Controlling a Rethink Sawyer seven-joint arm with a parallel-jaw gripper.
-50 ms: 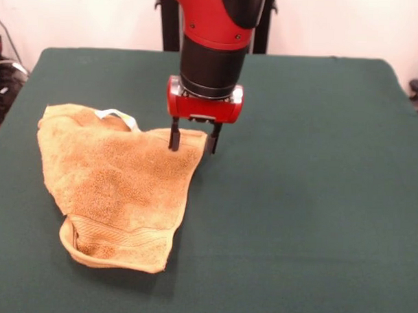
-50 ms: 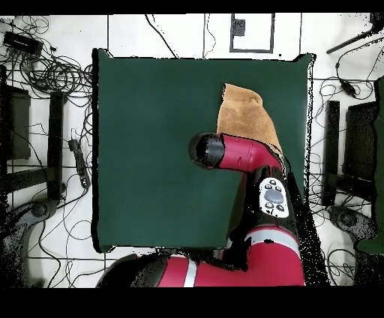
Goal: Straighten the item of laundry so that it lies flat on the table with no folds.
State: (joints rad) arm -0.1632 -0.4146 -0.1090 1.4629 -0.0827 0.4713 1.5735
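A dark green cloth-covered counter fills most of the front view, seen from across the counter. On its left part lies a golden-orange terry towel, rumpled rather than flat: it is wide at the far end and narrows toward the near end, where a doubled-over edge shows a woven border band and the cloth curls up into a thick lip. A small white tag loop stands up from the towel's far edge. A red and black robot arm comes down from the top of the picture, ending in a red wrist block with two thin dark fingers pointing straight down. The hand sits at the towel's far right corner with its fingers set moderately apart; one finger stands over the towel's edge and the other just past the corner, above the green cloth. Whether the tips touch the towel or the counter cannot be told, and nothing is clamped between them. In the overhead view, the arm reaches over the counter and covers part of the towel, which lies near one of the counter's side edges; the hand itself is hidden under the arm there. Cables lie on the pale floor around the counter.
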